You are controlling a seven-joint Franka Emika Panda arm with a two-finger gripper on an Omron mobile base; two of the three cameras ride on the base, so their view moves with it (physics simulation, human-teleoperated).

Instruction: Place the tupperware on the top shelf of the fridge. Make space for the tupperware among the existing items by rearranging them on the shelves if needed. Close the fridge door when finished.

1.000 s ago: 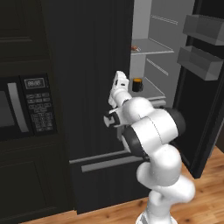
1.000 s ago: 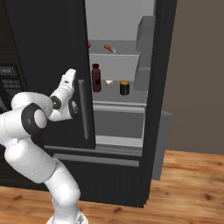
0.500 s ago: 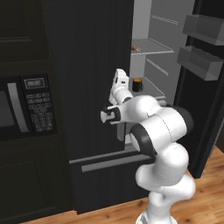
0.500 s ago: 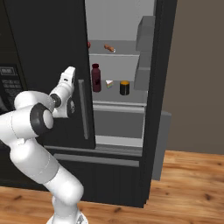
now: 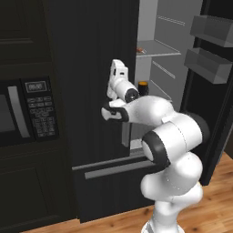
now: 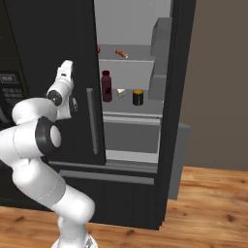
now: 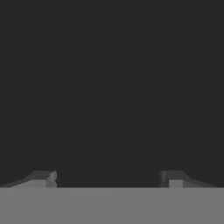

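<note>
- Swinging leftward across the frames, the gripper [image 5: 119, 73] now points up at the closed black door of the fridge [image 5: 91, 91], left of centre in the left base view
- Its fingers [image 7: 43, 177] stand spread apart, nothing between them, facing dark panel
- Open interior with the top shelf [image 6: 138, 54] lies to the upper right; I cannot spot the tupperware
</note>
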